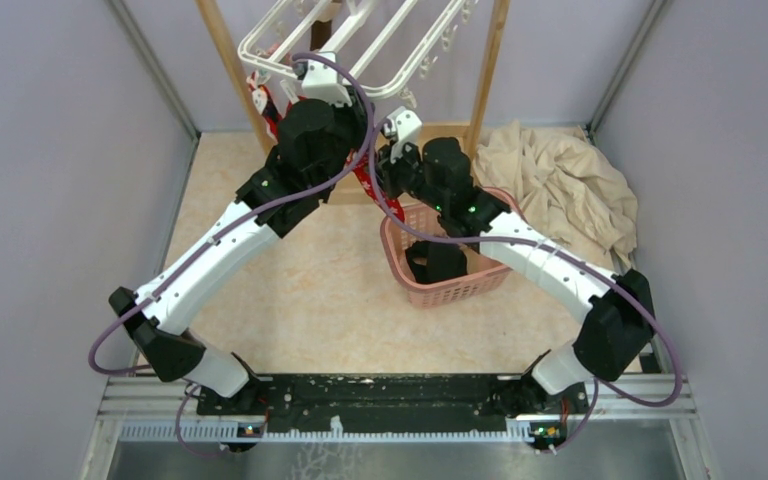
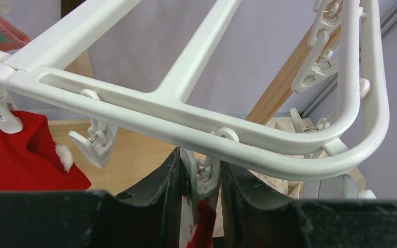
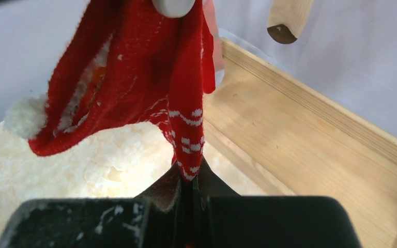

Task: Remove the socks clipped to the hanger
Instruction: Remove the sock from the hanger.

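The white hanger hangs from the wooden frame at the back; in the left wrist view its bars cross above my fingers. My left gripper is shut on a white clip under the front bar, squeezing its arms. A red sock with white pattern hangs from that clip. My right gripper is shut partway down the same red sock, which shows between the arms in the top view. A second red sock is clipped further left.
A pink lattice basket stands right of centre with dark socks inside. A crumpled beige cloth lies at the back right. Wooden posts and a wooden base board stand behind. Grey walls close in both sides.
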Controlling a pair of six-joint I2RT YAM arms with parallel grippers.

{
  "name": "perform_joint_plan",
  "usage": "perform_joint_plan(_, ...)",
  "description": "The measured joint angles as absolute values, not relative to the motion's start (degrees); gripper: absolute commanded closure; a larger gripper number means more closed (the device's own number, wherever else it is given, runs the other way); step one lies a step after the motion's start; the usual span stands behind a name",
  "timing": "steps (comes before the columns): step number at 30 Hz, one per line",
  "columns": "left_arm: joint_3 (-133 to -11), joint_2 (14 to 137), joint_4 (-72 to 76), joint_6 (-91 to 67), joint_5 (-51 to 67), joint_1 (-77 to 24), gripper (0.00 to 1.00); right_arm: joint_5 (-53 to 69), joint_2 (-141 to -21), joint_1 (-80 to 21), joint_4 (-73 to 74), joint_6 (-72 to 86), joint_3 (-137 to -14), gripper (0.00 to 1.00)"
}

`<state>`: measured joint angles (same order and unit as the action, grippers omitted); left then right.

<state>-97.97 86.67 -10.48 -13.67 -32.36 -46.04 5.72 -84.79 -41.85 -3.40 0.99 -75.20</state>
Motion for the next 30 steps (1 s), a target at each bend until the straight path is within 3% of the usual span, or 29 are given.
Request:
perform_joint_plan(9, -98.0, 86.7, -10.5, -13.4, -32.3, -46.0, 0.92, 5.5, -78.4, -41.8, -2.3, 1.0, -68.1, 1.00)
perform_joint_plan(22, -98.2, 86.7, -10.5, -13.1, -32.3, -46.0, 0.89, 1.7, -68.5, -41.8, 2.9, 0.8, -63.7, 1.00)
perform_joint_plan(25, -98.2, 86.7, -10.5, -13.0, -32.3, -46.0, 0.84, -1.0, -65.2, -41.8, 4.6, -0.1, -62.2, 1.00)
perform_joint_plan(30, -98.1, 86.7, -10.5, -13.0, -31.4, -46.0, 0.64, -3.9, -63.6, -39.5, 7.5, 0.2, -60.1, 1.00)
